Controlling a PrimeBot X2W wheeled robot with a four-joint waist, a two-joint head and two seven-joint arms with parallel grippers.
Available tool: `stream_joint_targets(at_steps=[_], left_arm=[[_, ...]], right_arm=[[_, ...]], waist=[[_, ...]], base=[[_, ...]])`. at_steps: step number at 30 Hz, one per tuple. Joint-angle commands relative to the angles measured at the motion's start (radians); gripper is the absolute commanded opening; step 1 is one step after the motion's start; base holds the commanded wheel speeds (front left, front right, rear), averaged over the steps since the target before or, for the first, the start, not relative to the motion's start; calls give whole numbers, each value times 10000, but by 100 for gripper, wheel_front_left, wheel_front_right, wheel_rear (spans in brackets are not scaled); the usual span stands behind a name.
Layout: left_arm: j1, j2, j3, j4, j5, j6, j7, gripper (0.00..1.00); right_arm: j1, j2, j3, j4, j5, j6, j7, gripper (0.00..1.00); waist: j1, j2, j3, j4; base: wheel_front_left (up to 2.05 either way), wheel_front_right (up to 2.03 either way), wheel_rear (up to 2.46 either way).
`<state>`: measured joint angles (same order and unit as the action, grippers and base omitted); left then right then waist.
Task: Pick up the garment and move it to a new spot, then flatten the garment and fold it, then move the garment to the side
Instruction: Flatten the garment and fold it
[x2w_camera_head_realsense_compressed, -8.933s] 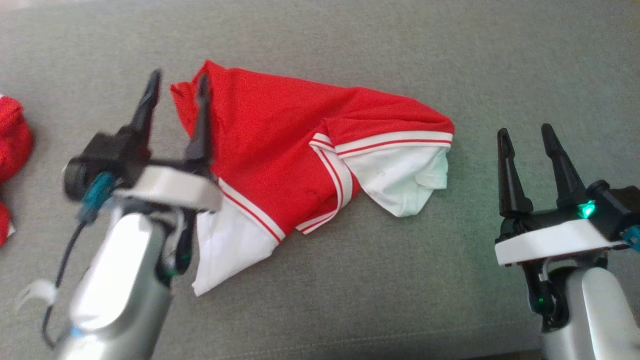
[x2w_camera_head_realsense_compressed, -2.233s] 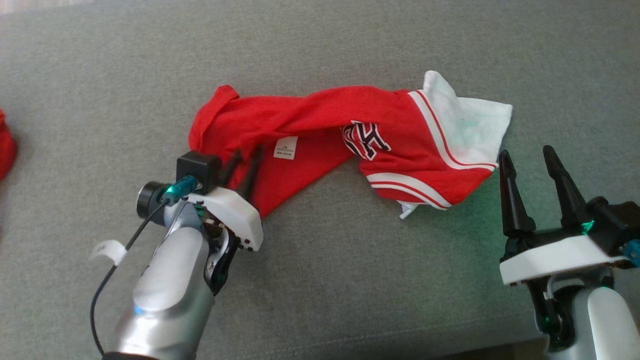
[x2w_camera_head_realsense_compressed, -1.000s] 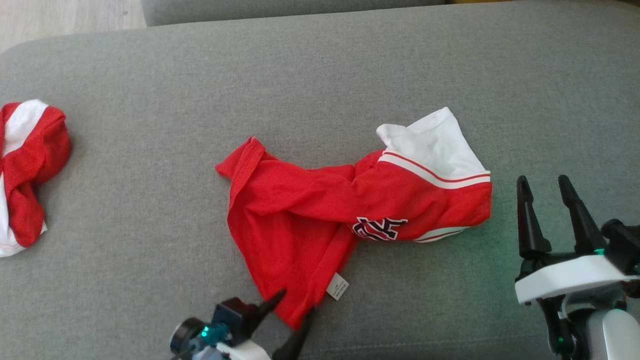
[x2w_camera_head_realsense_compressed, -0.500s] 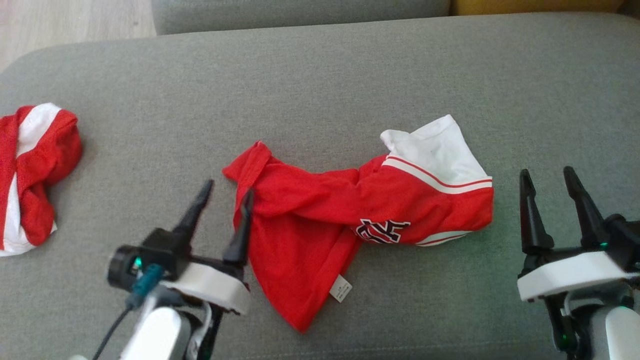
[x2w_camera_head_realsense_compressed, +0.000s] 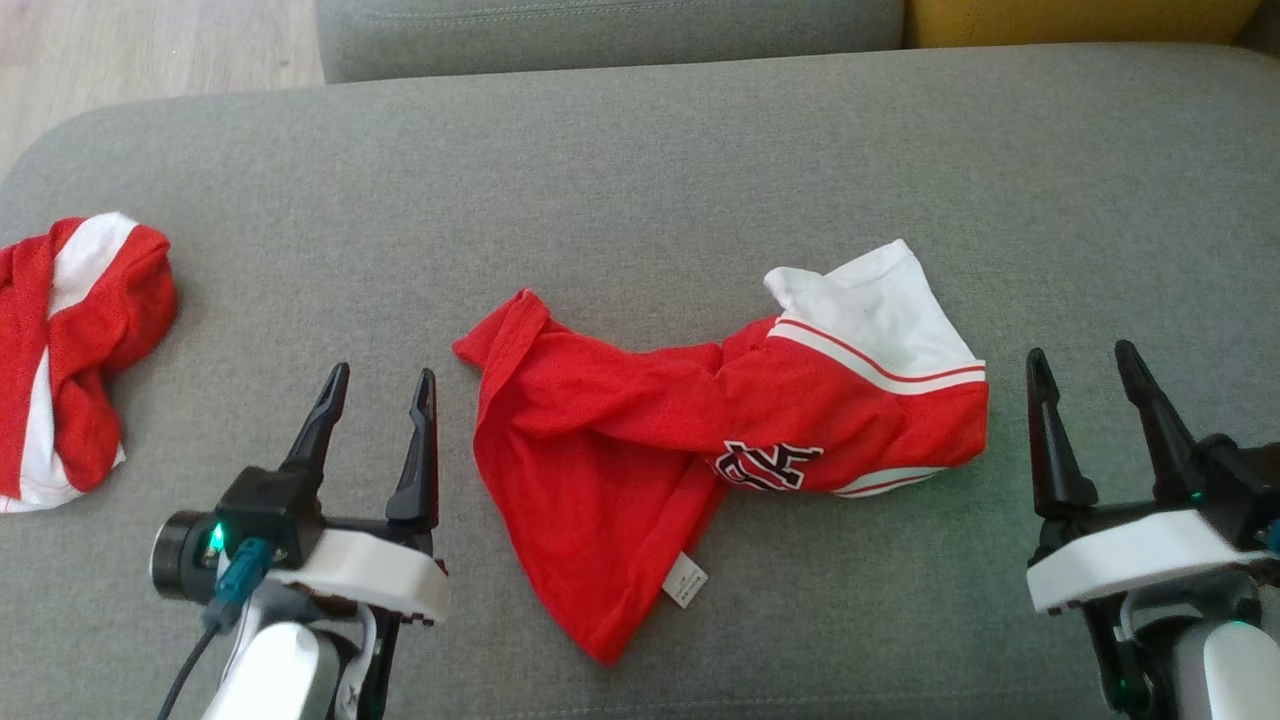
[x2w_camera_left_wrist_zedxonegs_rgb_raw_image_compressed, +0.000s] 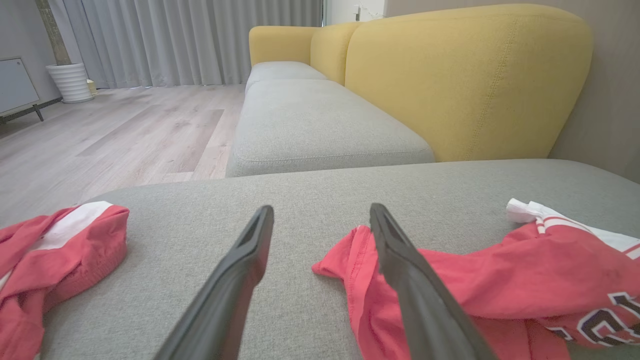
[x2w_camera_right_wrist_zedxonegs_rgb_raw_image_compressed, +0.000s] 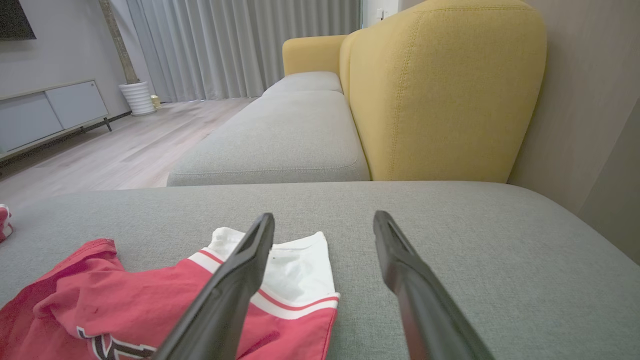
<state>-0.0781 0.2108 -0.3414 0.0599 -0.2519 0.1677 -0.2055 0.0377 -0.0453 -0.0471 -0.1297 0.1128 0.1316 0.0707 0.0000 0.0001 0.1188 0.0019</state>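
Observation:
The garment (x2w_camera_head_realsense_compressed: 700, 440) is a red shirt with white sleeves and dark lettering, lying crumpled in the middle of the grey cushion (x2w_camera_head_realsense_compressed: 640, 180). A white label shows near its front corner. My left gripper (x2w_camera_head_realsense_compressed: 380, 385) stands open just left of the shirt, with nothing between its fingers. In the left wrist view the garment (x2w_camera_left_wrist_zedxonegs_rgb_raw_image_compressed: 500, 285) lies to the right, partly behind the right finger of that gripper (x2w_camera_left_wrist_zedxonegs_rgb_raw_image_compressed: 320, 217). My right gripper (x2w_camera_head_realsense_compressed: 1082, 365) is open and empty just right of the shirt. In the right wrist view the garment (x2w_camera_right_wrist_zedxonegs_rgb_raw_image_compressed: 120, 300) lies at the lower left of that gripper (x2w_camera_right_wrist_zedxonegs_rgb_raw_image_compressed: 324, 222).
A second red and white garment (x2w_camera_head_realsense_compressed: 70, 350) lies bunched at the cushion's left edge, seen also as a garment (x2w_camera_left_wrist_zedxonegs_rgb_raw_image_compressed: 55, 260) in the left wrist view. Beyond the cushion stand a grey sofa seat (x2w_camera_left_wrist_zedxonegs_rgb_raw_image_compressed: 315, 120), a yellow backrest (x2w_camera_right_wrist_zedxonegs_rgb_raw_image_compressed: 440, 90) and wooden floor (x2w_camera_left_wrist_zedxonegs_rgb_raw_image_compressed: 100, 135).
My left gripper has drawn away to the shirt's left, standing open. The shirt lies still. The head camera has tilted slightly.

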Motion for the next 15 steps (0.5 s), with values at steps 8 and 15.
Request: stream_joint_targets(at_steps=[8,15], left_arm=[[-326,207,346,-326,-17,69,-133,100],[-901,281,46,-88,85,-211,-14,100]], right_arm=[[-176,-49,229,-384,-94,-9,52,100],[-262,-49,179,-418,-27,-9,54,100]], waist=[[0,-1,14,52],[0,-1,323,135]], base=[[0,0,0],[0,0,0]])
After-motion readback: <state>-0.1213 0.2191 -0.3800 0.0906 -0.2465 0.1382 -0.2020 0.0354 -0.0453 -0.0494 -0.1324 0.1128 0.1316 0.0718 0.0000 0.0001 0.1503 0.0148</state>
